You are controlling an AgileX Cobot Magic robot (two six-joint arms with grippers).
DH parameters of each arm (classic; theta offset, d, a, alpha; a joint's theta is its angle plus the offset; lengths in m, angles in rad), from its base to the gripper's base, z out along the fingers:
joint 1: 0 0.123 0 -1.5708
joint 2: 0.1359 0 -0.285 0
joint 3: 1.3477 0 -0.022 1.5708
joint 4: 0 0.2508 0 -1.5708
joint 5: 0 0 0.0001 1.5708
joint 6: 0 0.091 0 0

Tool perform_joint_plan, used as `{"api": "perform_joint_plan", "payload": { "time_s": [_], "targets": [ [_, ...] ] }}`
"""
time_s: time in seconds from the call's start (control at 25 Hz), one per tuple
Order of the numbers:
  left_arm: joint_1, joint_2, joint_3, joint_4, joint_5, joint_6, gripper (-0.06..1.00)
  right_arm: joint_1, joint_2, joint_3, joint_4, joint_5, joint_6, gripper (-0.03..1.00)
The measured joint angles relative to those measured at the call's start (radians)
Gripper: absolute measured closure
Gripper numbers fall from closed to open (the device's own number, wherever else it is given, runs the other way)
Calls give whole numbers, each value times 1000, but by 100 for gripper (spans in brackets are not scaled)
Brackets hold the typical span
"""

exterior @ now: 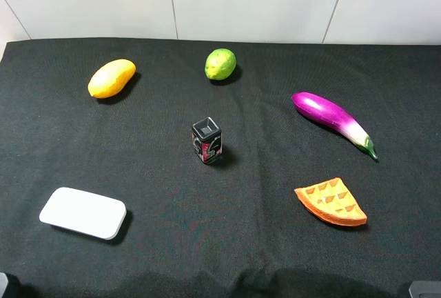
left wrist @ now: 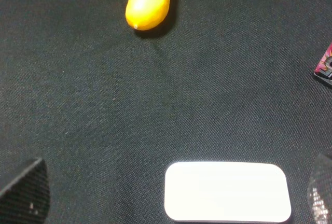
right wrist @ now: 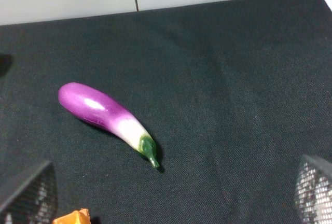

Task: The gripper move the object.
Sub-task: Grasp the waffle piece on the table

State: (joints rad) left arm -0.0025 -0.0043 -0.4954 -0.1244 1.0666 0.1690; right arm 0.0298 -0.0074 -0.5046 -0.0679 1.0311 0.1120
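Observation:
The object, an orange wedge-shaped waffle slice (exterior: pixel 331 203) with a grid top, lies flat on the black cloth at the front right. In the right wrist view only its tip (right wrist: pixel 72 218) shows at the frame's edge. My right gripper (right wrist: pixel 168 193) is open and empty, its fingers (right wrist: pixel 26 193) spread wide, set back from the waffle near the table's front right corner (exterior: pixel 424 289). My left gripper (left wrist: pixel 171 198) is open and empty, its fingertips (left wrist: pixel 23 193) well above the table, at the front left corner (exterior: pixel 7 285).
A white rounded pad (exterior: pixel 83 212) lies at the front left. A yellow-orange mango (exterior: pixel 111 78) is at the back left, a green lime (exterior: pixel 220 63) at the back middle, a purple eggplant (exterior: pixel 333 115) at the right, and a small black box (exterior: pixel 207 141) stands in the centre.

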Motion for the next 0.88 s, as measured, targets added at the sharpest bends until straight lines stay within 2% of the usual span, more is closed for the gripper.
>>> {"api": "perform_joint_plan", "payload": {
  "time_s": [0.68,0.88],
  "targets": [
    [0,0,0,0,0,0,-5,0,0,0,1,0,-1,27],
    [0,0,0,0,0,0,-5,0,64,-14,18,-1,-50,27]
  ]
}}
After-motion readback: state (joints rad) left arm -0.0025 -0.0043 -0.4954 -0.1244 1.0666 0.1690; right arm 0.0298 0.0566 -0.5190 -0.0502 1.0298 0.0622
